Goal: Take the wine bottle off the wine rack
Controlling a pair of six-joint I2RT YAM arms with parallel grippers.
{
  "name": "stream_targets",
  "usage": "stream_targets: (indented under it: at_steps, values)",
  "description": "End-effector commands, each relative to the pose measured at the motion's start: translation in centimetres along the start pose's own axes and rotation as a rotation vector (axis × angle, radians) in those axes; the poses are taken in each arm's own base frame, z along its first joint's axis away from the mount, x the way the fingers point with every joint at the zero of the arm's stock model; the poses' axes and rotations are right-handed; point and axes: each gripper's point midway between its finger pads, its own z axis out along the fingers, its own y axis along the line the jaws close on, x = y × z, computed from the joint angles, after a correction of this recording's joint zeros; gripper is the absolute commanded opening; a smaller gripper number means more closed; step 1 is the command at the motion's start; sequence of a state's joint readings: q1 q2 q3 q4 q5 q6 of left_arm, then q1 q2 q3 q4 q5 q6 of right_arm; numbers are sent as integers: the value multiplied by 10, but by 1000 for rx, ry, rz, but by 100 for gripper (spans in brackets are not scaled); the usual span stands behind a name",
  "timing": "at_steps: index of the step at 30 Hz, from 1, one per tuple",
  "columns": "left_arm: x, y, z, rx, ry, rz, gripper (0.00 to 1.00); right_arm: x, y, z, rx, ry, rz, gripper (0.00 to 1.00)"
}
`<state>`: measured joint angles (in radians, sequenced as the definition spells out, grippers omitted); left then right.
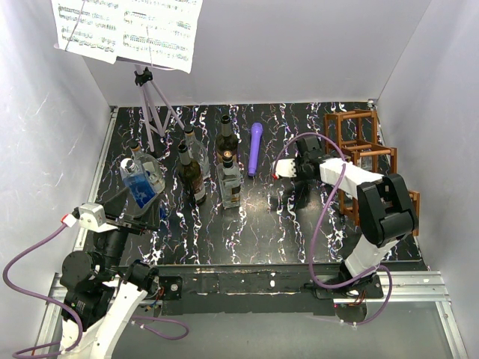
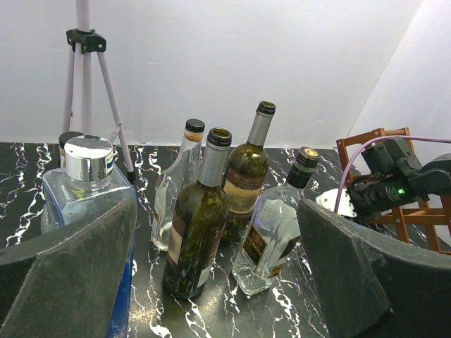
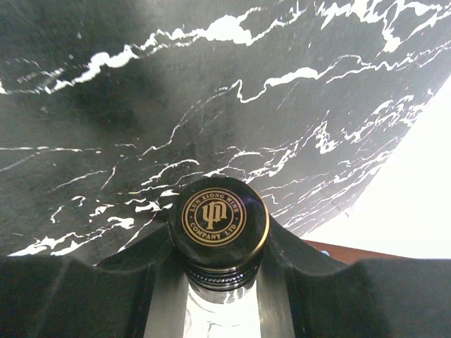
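Note:
In the right wrist view, my right gripper [image 3: 222,241] is shut on the neck of the wine bottle [image 3: 222,217]. The bottle is clear glass with a black cap bearing a gold logo. It still lies in the wine rack, its neck over the black marbled table [image 3: 141,105]. A strip of the reddish-brown wine rack [image 3: 349,248] shows behind. In the top view my right gripper [image 1: 298,163] is just left of the wine rack [image 1: 359,142], and the bottle is hidden under the arm. My left gripper [image 2: 218,282] is open and empty, facing the standing bottles.
Several upright bottles [image 1: 224,161] stand mid-table, with a blue square bottle [image 1: 141,183] at the left. A purple stick [image 1: 255,148] lies between the bottles and my right gripper. A grey tripod music stand [image 1: 152,105] with sheet music [image 1: 127,30] stands at the back left. White walls enclose the table.

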<state>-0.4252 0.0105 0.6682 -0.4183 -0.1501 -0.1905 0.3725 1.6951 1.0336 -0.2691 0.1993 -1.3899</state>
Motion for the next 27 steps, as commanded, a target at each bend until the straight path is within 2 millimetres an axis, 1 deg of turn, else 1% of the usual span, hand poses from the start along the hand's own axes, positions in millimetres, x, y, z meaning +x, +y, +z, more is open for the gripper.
stream_targets:
  at_steps: [1,8,19,24,27]
  values:
    - [5,1,3,-6,19,12,98,-14,-14,-17,15,-17,11,1]
    - [4,1,3,-5,18,14,98,-36,-20,-25,32,-48,-8,1]
    - [3,2,2,-8,14,13,98,-67,-33,-29,52,-84,-14,1]
    - [3,1,2,-6,13,13,98,-74,-40,-32,67,-78,-23,1]
    - [3,1,1,-6,11,13,98,-74,-37,-37,49,-65,-32,1]
